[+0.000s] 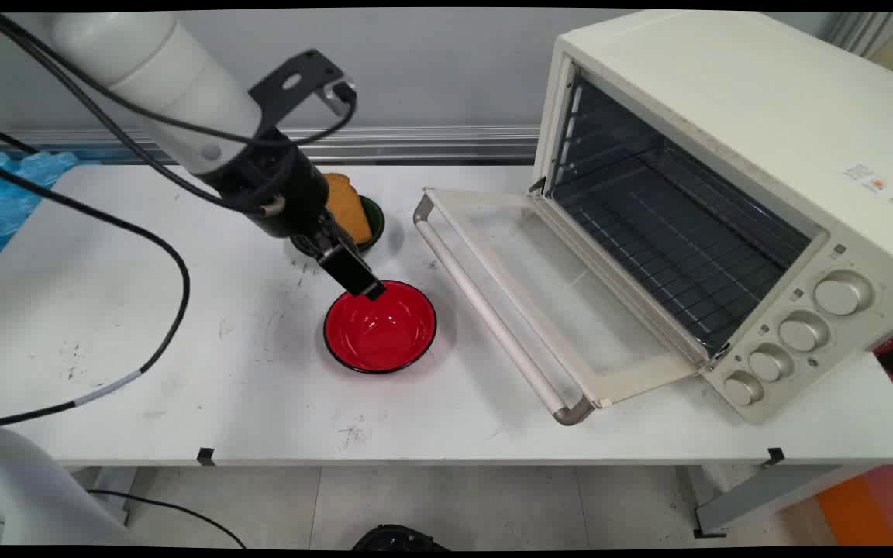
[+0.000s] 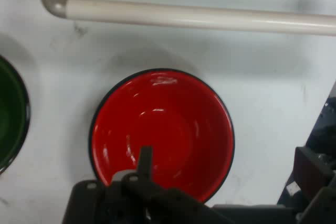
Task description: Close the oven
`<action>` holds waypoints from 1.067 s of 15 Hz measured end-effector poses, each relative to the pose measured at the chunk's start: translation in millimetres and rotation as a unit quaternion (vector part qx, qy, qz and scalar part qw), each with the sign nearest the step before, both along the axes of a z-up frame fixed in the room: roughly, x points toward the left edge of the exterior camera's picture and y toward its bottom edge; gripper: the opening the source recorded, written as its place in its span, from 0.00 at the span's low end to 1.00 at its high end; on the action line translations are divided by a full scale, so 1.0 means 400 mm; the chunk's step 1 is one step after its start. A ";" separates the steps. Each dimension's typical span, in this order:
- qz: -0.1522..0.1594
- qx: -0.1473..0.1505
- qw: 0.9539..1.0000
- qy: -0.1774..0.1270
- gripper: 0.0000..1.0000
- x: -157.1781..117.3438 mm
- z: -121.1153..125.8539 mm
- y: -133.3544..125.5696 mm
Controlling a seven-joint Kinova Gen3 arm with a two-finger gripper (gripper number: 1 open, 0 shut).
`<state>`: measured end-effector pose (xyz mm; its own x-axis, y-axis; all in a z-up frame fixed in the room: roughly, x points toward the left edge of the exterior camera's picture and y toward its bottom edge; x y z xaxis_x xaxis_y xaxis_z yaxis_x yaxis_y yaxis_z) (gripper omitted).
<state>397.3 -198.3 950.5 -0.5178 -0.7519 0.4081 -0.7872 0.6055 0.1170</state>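
Hanging low over the table (image 1: 183, 364), the gripper (image 1: 373, 291) has its tip at the back-left rim of the red bowl (image 1: 380, 327), and whether it touches that rim cannot be told. In the hand view one thin finger (image 2: 145, 162) stands up over the near inner wall of the bowl (image 2: 163, 129); the second finger shows at the right edge, so the fingers are parted wide, and they hold nothing. The bowl is round and shallow, glossy red inside with a thin black rim, and nothing lies in it; light glints on its inner wall. Behind the fingers, near the arm's wrist, a green bowl (image 1: 373, 221) holds a slice of bread (image 1: 346, 208) standing on edge; in the hand view only its edge (image 2: 13, 116) shows. Beyond the fingers lies the open door (image 1: 539, 302) of the oven (image 1: 725, 155), its handle bar (image 2: 199, 18) near the red bowl but apart from it.
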 end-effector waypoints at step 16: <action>-0.002 0.008 1.000 0.027 1.00 -0.112 -0.149 -0.014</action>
<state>352.7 -203.8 891.0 -0.4982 -0.7565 0.4237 -0.7773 0.6062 0.1683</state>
